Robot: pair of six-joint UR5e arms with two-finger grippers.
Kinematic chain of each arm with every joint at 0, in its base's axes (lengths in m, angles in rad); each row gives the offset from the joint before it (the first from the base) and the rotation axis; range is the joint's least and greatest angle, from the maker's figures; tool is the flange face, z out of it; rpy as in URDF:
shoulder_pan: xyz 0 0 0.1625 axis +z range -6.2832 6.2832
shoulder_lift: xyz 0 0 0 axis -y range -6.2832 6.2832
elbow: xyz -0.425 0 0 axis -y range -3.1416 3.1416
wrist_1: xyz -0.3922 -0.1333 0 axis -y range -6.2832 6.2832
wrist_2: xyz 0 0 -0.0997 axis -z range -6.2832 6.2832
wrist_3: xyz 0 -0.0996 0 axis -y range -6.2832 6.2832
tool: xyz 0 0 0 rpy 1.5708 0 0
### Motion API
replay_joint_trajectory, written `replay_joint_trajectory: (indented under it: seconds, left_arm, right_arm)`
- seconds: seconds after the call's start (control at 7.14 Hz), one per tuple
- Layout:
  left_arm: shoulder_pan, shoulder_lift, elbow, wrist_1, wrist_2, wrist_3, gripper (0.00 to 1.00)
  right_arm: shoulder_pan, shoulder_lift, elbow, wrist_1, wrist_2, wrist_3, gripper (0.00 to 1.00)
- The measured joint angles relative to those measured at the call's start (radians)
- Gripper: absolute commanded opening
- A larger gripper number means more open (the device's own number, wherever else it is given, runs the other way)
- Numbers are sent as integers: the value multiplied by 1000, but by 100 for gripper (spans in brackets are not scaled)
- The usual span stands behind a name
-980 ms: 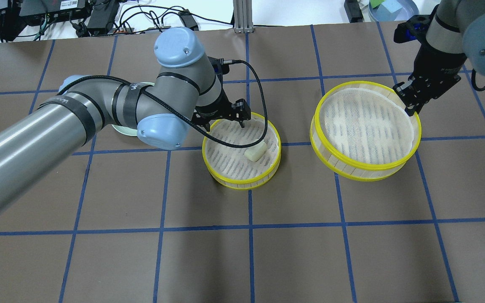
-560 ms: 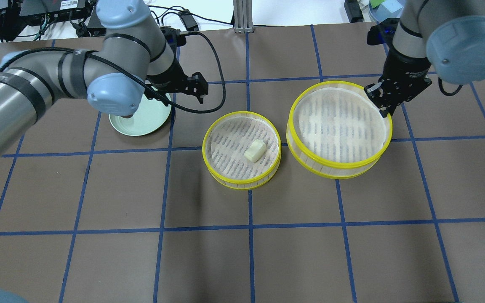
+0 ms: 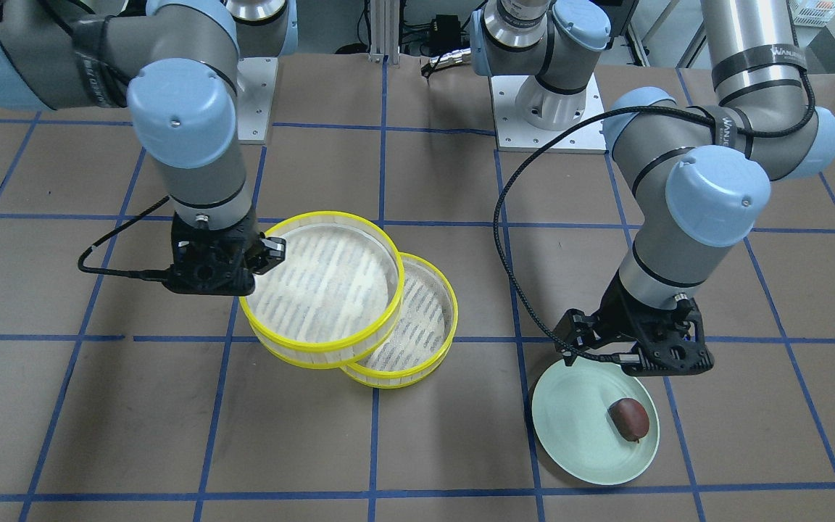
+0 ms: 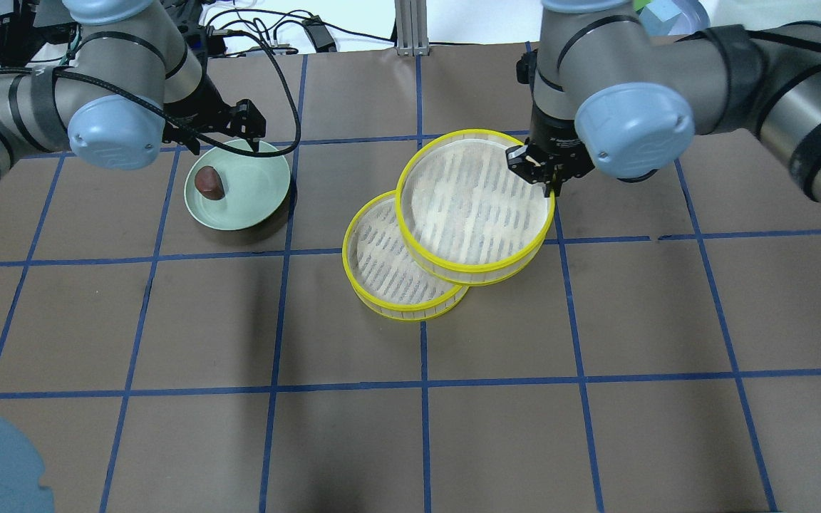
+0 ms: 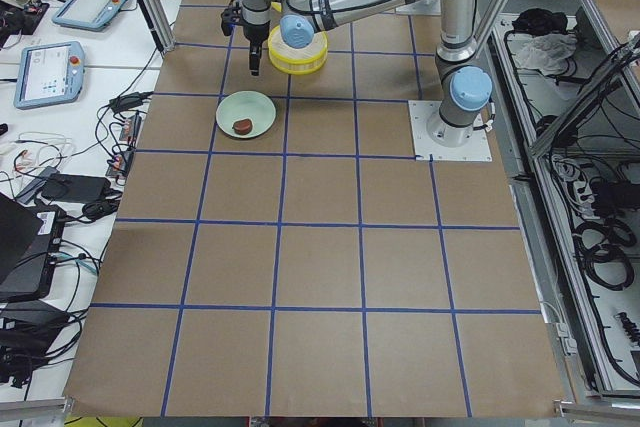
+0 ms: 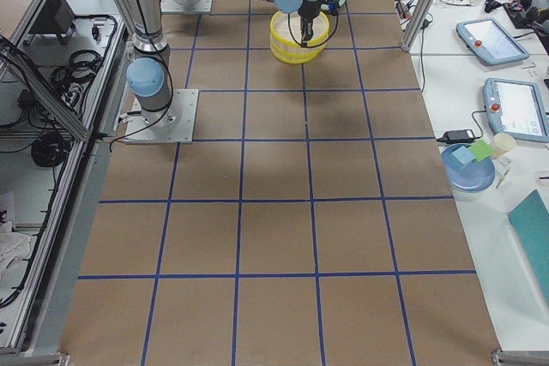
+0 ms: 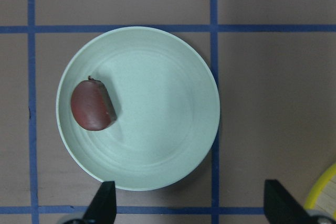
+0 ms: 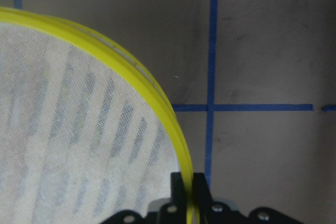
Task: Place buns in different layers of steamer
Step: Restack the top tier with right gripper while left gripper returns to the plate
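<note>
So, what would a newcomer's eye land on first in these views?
The right gripper pinches the rim of the upper steamer tray, which overlaps the lower tray off-centre at mid-table. On the robot's left, a dark brown bun lies on the pale green plate, with the open left gripper over its rim.

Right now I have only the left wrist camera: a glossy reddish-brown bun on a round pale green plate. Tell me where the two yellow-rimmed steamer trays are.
Observer: The right gripper pinches the rim of the upper yellow-rimmed tray, holding it off-centre over the lower yellow-rimmed tray.
Operator: Report the pale cream bun.
Observer: It shows in no view; the upper tray covers much of the lower tray's mesh floor.
Operator: Describe my left gripper from outside.
Observer: The front camera shows the left gripper open, raised above the pale green plate, touching neither it nor the reddish-brown bun.
</note>
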Motion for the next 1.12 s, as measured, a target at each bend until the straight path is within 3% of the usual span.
replay_joint_trajectory:
  seconds: [0.42, 1.12]
  left_arm:
    - [31, -37, -11, 71, 65, -25, 100]
    - [92, -83, -21, 123, 76, -109, 100]
  right_arm:
    - [95, 67, -18, -53, -1, 162, 0]
    - [114, 117, -11, -42, 3, 176, 0]
